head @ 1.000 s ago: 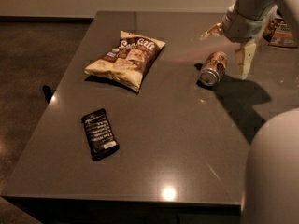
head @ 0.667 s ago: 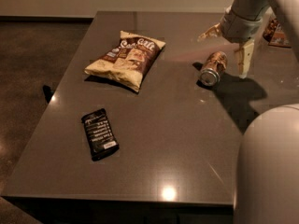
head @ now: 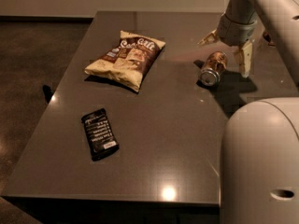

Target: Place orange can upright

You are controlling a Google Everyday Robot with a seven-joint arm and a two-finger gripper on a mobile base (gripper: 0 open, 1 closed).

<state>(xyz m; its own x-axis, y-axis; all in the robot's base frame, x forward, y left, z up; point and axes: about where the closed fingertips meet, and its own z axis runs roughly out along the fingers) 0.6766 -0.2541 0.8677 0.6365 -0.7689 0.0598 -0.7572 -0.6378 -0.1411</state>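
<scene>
The orange can lies on its side on the grey table, at the right, with a silver end facing the front. My gripper hangs just behind and above the can. It is open, with one finger to the can's far left and the other finger to its right. The can sits free on the table between and in front of the fingers.
A yellow-brown chip bag lies at the table's middle back. A dark flat packet lies at the front left. My white body fills the lower right. The table's left edge drops to a dark floor.
The gripper and the can stay nearly where they were. My white body at the lower right has shifted a little in the view.
</scene>
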